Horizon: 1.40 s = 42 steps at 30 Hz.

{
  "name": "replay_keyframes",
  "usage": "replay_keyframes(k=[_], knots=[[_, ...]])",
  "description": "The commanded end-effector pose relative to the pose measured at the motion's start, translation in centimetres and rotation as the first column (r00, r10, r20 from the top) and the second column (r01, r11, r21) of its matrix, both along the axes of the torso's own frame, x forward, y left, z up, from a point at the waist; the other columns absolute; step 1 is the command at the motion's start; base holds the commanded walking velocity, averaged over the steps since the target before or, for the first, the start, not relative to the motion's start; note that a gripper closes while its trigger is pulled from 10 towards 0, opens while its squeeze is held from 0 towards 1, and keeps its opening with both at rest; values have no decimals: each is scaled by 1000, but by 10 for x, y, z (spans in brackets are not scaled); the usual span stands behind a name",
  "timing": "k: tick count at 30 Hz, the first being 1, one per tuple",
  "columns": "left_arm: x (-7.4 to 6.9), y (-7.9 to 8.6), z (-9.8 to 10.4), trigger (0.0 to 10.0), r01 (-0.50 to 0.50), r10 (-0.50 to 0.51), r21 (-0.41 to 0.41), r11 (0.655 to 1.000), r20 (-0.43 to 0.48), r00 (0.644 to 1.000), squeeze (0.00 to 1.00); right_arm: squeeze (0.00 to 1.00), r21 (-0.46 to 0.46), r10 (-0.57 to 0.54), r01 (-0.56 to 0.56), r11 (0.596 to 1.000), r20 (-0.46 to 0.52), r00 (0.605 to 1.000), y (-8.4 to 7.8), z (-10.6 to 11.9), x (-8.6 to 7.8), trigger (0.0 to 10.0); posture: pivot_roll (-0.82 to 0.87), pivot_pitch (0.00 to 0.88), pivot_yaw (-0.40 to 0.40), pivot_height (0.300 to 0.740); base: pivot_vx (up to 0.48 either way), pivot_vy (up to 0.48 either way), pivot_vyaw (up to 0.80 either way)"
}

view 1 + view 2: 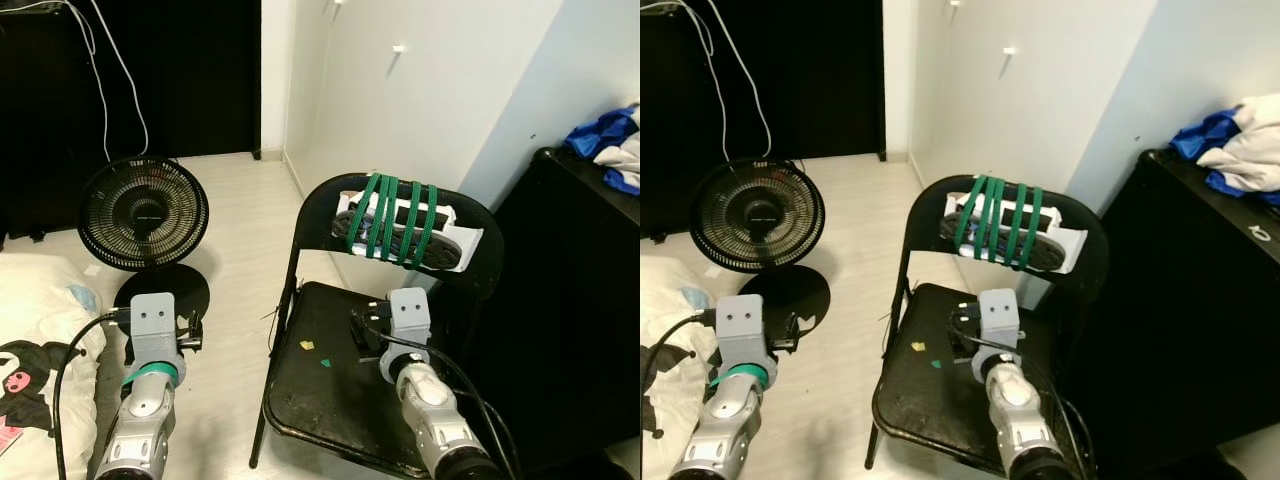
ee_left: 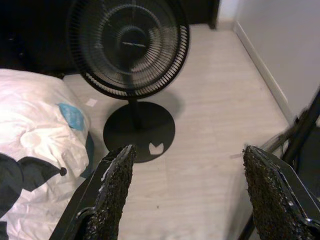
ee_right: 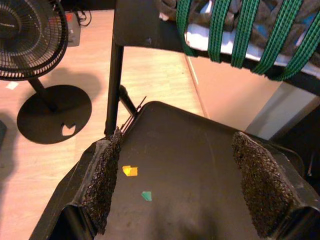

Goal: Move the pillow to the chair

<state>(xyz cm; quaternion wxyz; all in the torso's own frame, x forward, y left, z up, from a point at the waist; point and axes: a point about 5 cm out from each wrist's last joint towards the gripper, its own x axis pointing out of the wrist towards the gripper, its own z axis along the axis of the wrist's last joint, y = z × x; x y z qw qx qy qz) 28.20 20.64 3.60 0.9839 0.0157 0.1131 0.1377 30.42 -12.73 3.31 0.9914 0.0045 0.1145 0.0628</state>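
Left eye view, pillow [image 1: 35,330] left, chair [image 1: 330,385] bare

Silver arms, black cables, green band on left wrist [image 1: 150,375], rough black finger pads [image 3: 104,180]

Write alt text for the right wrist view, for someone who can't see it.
Two open black fingers of the right gripper hover over the black seat of a folding chair, its backrest wrapped in green straps. A black floor fan stands beyond.
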Motion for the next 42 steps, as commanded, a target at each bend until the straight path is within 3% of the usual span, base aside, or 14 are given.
replay_keyframes(k=[1, 6, 16, 22, 29, 42], knots=[[-1, 1, 0, 10000, -18, 18, 1, 1000, 12, 1000, 0, 0, -21, -7, 7, 1000, -1, 1000, -4, -2, -2, 10000, 123, 5, -39, 740, 0, 0, 0], [0, -2, 2, 10000, 29, -29, 7, 1000, 11, 1000, 0, 0, -13, -25, 25, 1000, 36, 999, -7, 3, 1, 10000, 132, 0, -39, 740, 0, 0, 0], [-5, -3, 4, 10000, 25, -25, -1, 1000, 7, 1000, 0, 0, -11, -73, 74, 997, 77, 994, -14, 6, 0, 10000, 128, 0, -54, 740, 0, 0, 0], [-2, -14, 8, 10000, 127, -128, 46, 991, 23, 992, 0, 0, 33, -113, 110, 993, 91, 989, -18, 7, -5, 10000, 98, 0, -24, 740, 0, 0, 0], [4, -17, 16, 10000, 107, -106, -13, 994, 49, 993, 0, 0, 91, -142, 134, 987, 83, 986, -18, 8, -7, 10000, 100, 0, -15, 740, 0, 0, 0], [4, -20, 20, 10000, 119, -119, 7, 993, 27, 992, 0, 0, 100, -123, 115, 988, 77, 989, -14, 9, -6, 10000, 109, 1, -12, 740, 0, 0, 0]])
